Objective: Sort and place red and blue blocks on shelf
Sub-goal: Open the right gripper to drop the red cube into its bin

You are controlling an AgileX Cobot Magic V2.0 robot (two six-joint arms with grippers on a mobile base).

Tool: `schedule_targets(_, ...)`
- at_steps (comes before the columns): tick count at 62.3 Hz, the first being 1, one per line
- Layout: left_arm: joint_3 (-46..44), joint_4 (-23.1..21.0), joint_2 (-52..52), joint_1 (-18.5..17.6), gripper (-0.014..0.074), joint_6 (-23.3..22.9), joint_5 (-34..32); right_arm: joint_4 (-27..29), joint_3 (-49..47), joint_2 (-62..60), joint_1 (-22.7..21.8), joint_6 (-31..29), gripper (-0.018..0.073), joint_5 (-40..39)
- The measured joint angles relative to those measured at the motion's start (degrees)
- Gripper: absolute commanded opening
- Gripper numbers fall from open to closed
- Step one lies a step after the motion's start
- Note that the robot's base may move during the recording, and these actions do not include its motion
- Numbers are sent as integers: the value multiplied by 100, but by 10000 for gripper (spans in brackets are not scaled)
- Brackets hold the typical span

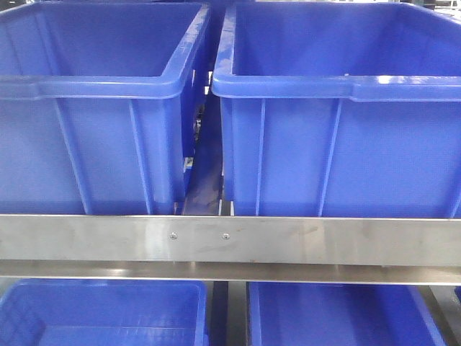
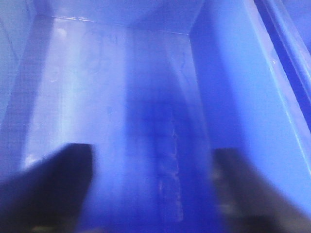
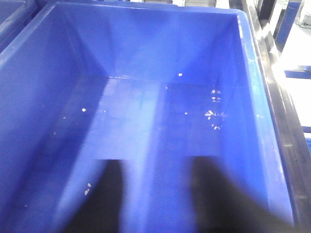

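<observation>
Neither the red nor the blue block shows in any view. The shelf's steel front rail point(image 1: 230, 241) with two small screws crosses the front view, and no gripper appears there. In the left wrist view, my left gripper point(image 2: 153, 155) is open inside a blue bin point(image 2: 228, 87). Its dark fingers point(image 2: 58, 184) stand wide apart with only the bare bin floor between them. My right gripper point(image 3: 158, 162) is open over another blue bin point(image 3: 43, 97), and nothing sits between its fingers point(image 3: 214, 194).
Two large blue bins point(image 1: 94, 144) point(image 1: 338, 151) sit side by side on the upper tier with a narrow gap between them. Two more bins point(image 1: 101, 313) point(image 1: 338, 317) sit below the rail. White specks point(image 3: 211, 115) lie on the right bin's floor. A steel frame point(image 3: 277, 97) runs along its right.
</observation>
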Motion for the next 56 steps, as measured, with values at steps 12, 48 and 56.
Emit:
schedule_targets(12, 0, 8, -242, 0, 134, 9, 190, 0, 0, -227, 0, 0, 58, 0)
schedule_targets(48, 2089, 8, -2279, 0, 134, 13, -295, 0, 1556, -2479, 0, 0, 57, 555)
schedule_targets(56, 2626, 8, -2755, 0, 134, 13, -511, 48, 2081, -2976, 0, 0, 57, 559)
